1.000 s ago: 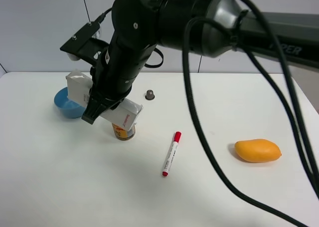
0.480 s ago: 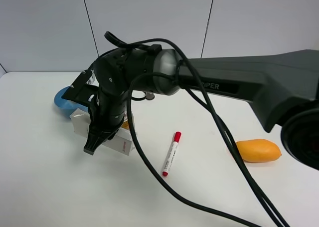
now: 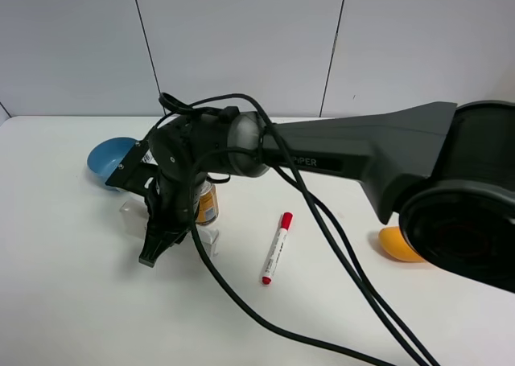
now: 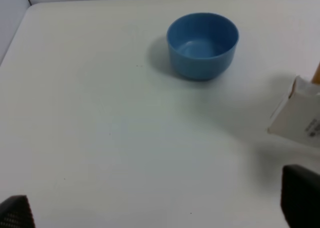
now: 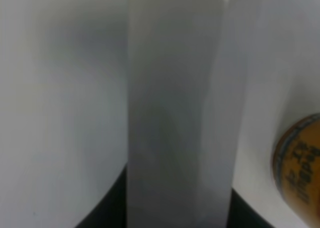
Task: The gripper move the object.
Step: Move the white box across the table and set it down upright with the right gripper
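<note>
Our right gripper [image 3: 154,252] reaches across the middle, low over the table [image 3: 72,302]. Its jaws are clenched on the long white carton [image 5: 177,112], which runs out between them and lies on or just above the surface. An orange-labelled can [image 3: 207,203] stands just beside the carton. We judge that a sideways sweep could topple the can or skew the carton in our grip. Our left gripper [image 4: 160,215] is spread wide and holds nothing, facing the blue bowl [image 4: 202,45].

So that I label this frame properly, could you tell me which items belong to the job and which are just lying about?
Job: right end effector, white carton.
Lying about: blue bowl, can, red-capped marker, orange fruit.
</note>
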{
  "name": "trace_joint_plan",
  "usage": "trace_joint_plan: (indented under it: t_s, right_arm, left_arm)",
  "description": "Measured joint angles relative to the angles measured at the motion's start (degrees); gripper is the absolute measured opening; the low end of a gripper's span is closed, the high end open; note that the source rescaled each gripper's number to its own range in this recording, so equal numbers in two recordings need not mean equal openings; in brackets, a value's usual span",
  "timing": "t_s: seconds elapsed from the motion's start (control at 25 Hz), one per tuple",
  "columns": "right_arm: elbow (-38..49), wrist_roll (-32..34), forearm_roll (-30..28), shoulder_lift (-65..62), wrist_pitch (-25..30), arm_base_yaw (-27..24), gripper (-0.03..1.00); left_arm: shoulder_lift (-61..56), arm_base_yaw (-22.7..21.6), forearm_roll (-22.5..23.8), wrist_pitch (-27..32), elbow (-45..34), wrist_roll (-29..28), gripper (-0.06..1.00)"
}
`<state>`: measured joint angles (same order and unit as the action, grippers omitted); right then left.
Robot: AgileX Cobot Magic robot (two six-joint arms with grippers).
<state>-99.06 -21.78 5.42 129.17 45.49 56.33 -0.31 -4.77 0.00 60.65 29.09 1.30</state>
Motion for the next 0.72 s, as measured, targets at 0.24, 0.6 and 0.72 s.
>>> trace_joint_plan:
  t_s: [0.24, 0.6, 0.72]
  right_arm:
    - [0.0, 0.0, -0.1, 1.4, -0.8, 1.0, 0.01]
    - [0.0, 0.0, -1.0, 1.5, -2.2, 1.0, 0.01]
    - [0.0, 0.0, -1.2, 1.5, -2.3, 1.0, 0.01]
  left_arm:
    - [0.0, 0.0, 0.0, 0.0, 0.0, 0.0, 1.0]
    - [0.0, 0.0, 0.0, 0.0, 0.0, 0.0, 1.0]
    - [0.0, 0.0, 0.0, 0.0, 0.0, 0.0, 1.0]
